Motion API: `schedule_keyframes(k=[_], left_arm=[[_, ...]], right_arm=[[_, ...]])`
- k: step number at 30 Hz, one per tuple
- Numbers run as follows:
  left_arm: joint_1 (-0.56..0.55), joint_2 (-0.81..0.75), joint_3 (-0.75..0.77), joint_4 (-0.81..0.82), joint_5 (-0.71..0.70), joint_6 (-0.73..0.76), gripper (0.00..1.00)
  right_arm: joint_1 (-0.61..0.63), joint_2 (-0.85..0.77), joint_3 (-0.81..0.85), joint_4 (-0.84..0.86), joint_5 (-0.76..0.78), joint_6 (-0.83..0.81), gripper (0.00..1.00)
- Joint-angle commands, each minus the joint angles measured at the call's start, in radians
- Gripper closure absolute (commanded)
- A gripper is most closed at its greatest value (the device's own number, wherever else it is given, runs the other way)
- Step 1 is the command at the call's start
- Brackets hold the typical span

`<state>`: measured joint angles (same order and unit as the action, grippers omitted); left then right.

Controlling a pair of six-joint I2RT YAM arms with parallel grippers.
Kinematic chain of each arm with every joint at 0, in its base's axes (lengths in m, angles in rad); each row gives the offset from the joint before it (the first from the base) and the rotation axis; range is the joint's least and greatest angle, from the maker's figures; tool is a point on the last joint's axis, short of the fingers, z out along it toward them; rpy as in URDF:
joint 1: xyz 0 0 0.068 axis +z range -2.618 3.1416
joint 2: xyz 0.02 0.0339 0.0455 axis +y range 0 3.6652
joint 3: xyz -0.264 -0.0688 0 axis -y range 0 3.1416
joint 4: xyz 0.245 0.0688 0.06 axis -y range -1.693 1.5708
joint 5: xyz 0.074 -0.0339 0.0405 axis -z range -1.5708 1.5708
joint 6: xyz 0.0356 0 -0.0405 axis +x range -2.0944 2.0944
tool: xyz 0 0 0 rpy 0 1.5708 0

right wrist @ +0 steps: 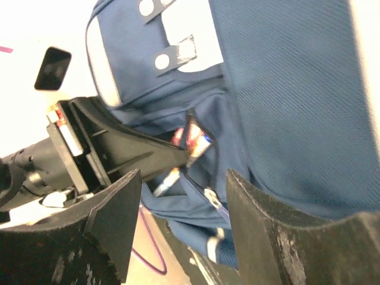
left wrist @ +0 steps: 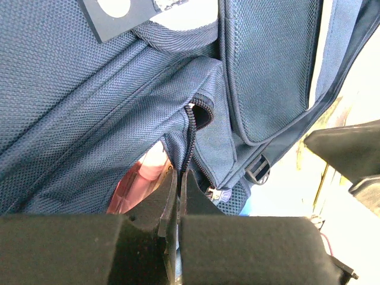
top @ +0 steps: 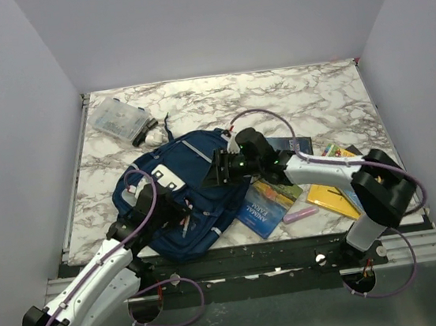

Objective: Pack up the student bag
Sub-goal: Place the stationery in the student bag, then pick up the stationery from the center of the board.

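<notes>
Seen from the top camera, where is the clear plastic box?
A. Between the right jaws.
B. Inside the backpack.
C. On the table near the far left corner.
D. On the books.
C: the clear plastic box lies on the marble table near its far left corner, beyond the backpack.

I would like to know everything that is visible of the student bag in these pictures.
The student bag is a large navy backpack of woven fabric, with grey stripes and a white patch on its front. It lies front up on the marble table, near the arms. One zipper pocket is partly open; colourful things show inside. The left tool is shut on its zipper edge. The open right tool hovers over that opening.
</notes>
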<state>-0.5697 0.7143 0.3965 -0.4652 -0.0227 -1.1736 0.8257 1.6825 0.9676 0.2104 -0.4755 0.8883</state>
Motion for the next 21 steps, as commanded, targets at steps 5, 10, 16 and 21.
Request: schedule_keyframes(k=[5, 10, 16, 21], left_arm=[[-0.002, -0.029, 0.009, 0.002, -0.015, 0.052, 1.0], [-0.002, 0.002, 0.035, 0.005, -0.021, 0.083, 1.0], [-0.002, -0.002, 0.044, 0.008, -0.059, 0.098, 1.0], [-0.002, -0.003, 0.054, 0.008, -0.057, 0.116, 1.0]], right_arm=[[-0.012, -0.333, -0.097, -0.728, 0.638, -0.109, 0.32], [-0.013, -0.493, -0.191, -0.933, 0.789, 0.075, 0.24], [-0.012, -0.521, -0.234, -1.168, 0.982, 0.437, 0.21], [-0.013, -0.447, -0.226, -1.318, 1.079, 0.657, 0.24]])
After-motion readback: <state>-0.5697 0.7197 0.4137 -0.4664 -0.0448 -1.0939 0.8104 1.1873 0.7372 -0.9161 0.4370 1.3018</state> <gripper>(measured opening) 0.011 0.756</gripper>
